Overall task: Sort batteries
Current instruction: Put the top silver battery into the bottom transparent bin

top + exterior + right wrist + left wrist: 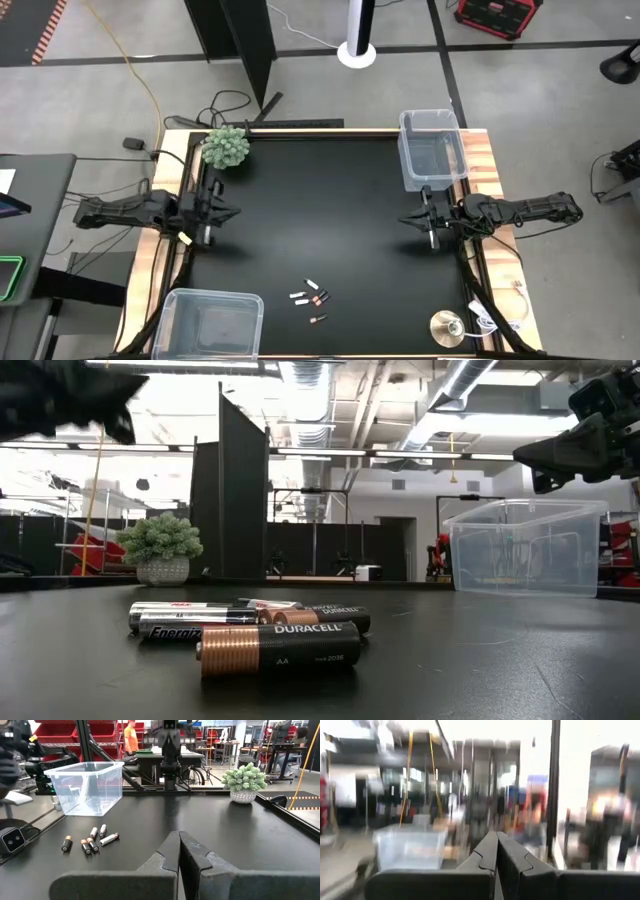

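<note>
Several batteries point(311, 298) lie loose on the black table near its near edge, some whitish-silver, some dark with copper ends. They show close up in the low view point(262, 632) and farther off in the right wrist view point(90, 839). My left gripper point(234, 213) hovers at the table's left side, far from them; its fingers are shut together point(497, 851) and hold nothing. My right gripper point(404, 221) hovers at the right side, also shut and empty point(178, 847).
One clear bin point(433, 147) stands at the far right corner, another point(209, 322) at the near left corner. A small potted plant point(226, 147) sits at the far left corner. A round silver disc point(446, 327) lies near the near right corner.
</note>
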